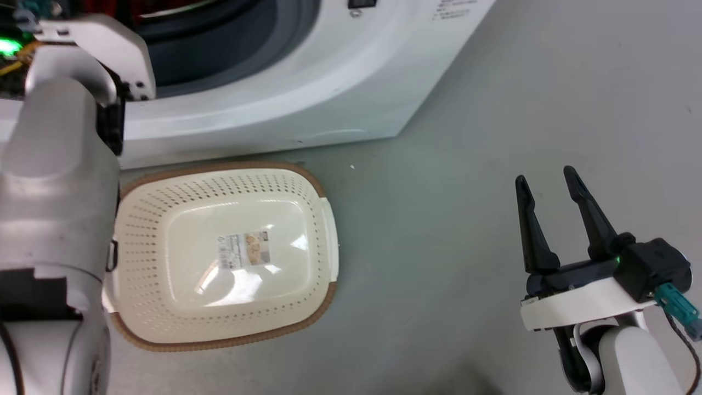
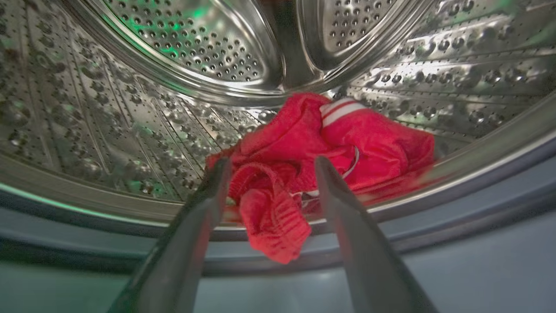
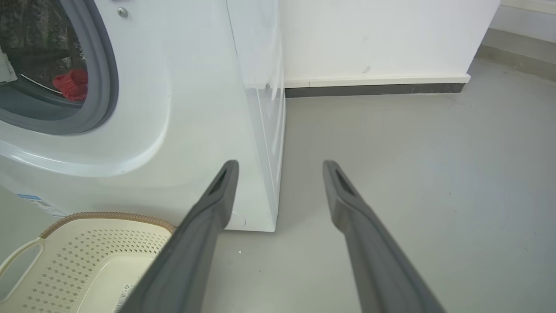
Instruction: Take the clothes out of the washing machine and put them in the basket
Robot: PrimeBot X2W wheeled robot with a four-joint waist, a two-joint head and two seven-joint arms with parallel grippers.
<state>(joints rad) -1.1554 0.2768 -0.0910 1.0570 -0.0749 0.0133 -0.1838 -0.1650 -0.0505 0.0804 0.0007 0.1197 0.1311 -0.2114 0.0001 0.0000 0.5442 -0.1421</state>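
Note:
Red clothes (image 2: 312, 148) with white stripes lie bunched at the front of the steel drum (image 2: 208, 56) of the washing machine (image 1: 307, 93), one fold hanging over the drum lip. My left gripper (image 2: 271, 167) is open, its fingers either side of that heap at the porthole. In the right wrist view a bit of the clothes (image 3: 71, 84) shows through the grey door ring (image 3: 106, 78). The cream basket (image 1: 142, 219) with a brown rim sits on the floor before the machine, empty, with a paper label stuck on its base. My right gripper (image 1: 545, 184) stands open above the floor at the right.
My pale left forearm (image 1: 55, 192) covers the basket's left side and reaches up to the porthole. Grey floor (image 1: 466, 164) spreads right of the machine. In the right wrist view a white wall with a dark skirting (image 3: 373, 89) stands behind the machine.

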